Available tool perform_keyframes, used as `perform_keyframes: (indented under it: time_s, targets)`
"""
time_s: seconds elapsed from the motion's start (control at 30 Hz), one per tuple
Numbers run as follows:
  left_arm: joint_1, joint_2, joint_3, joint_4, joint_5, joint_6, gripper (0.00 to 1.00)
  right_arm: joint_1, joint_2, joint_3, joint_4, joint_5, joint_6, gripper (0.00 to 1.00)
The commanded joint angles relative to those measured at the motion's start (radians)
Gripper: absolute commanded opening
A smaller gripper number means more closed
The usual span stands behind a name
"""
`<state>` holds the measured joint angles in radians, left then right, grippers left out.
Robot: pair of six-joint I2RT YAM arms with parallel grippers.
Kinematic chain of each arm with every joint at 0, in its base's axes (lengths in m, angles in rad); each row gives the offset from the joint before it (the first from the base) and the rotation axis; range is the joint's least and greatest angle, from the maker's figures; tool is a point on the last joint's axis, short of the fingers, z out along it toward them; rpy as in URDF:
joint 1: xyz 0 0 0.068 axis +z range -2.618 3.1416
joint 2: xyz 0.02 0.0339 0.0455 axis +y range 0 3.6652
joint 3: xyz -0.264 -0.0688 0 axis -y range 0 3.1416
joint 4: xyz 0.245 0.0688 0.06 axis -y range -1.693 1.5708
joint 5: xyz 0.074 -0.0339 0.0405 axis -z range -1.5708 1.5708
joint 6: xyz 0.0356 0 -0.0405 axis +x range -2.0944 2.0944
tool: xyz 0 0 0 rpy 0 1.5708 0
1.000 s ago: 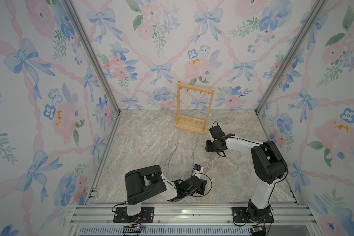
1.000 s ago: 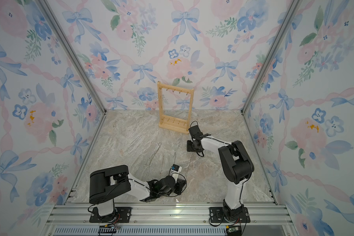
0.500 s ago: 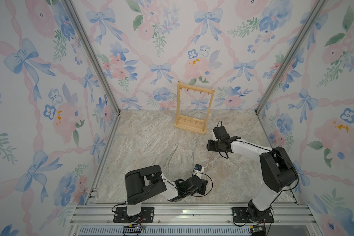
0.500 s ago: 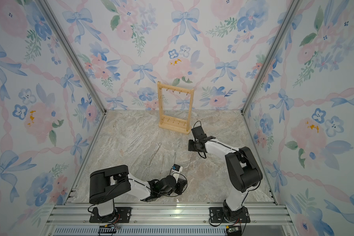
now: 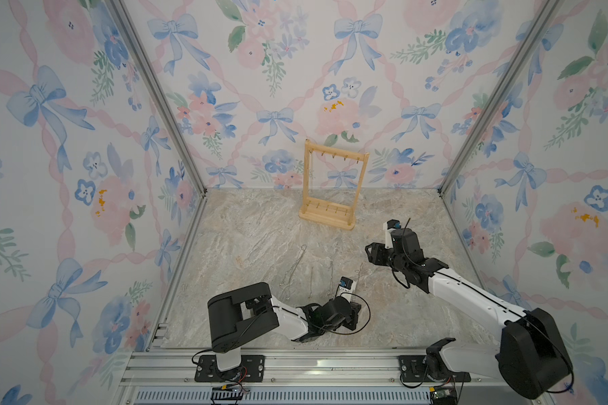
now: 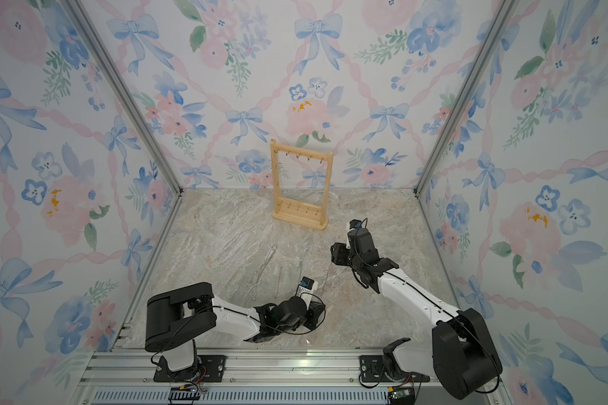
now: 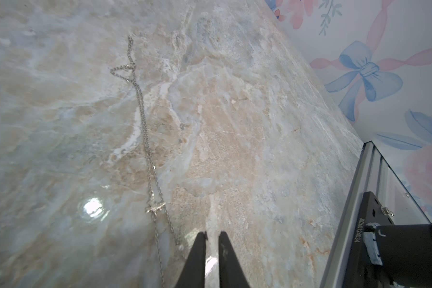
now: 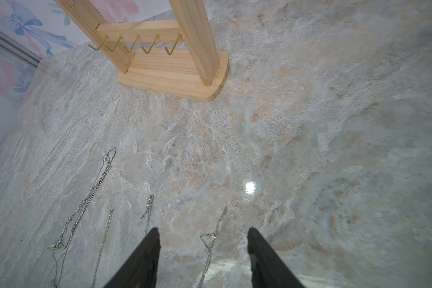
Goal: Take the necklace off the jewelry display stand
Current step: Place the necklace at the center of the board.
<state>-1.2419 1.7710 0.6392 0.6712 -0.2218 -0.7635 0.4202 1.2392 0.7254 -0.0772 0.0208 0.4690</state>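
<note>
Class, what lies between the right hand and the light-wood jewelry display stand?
Bare marbled tabletop up to the light-wood jewelry display stand, except the ends of several thin silver chains ahead of the right hand; the right wrist view shows this.

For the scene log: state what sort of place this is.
Likely a robot test cell dressed as a room: floral wallpaper panels in an aluminium frame, marble-look tabletop, and a metal mounting rail.

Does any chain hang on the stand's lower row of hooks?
No, all five lower gold hooks on the jewelry display stand are bare.
</note>
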Motion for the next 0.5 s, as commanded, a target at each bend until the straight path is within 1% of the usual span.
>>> perform_keyframes:
  time_s: [0.0,0.13,0.27,0.47]
  targets:
    - [0.008,-0.051,0.017,-0.062,-0.041,0.045,0.16,-0.018,-0.071,-0.052,0.057,0.053,0.009,0.58]
    - [0.012,-0.123,0.019,-0.101,-0.080,0.088,0.18,-0.042,-0.183,-0.142,0.135,0.073,0.011,0.60]
    - [0.023,-0.230,0.019,-0.158,-0.142,0.155,0.23,-0.064,-0.293,-0.224,0.208,0.082,0.016,0.61]
    - [0.060,-0.408,0.004,-0.216,-0.231,0.246,0.43,-0.094,-0.437,-0.324,0.314,0.050,0.011,0.60]
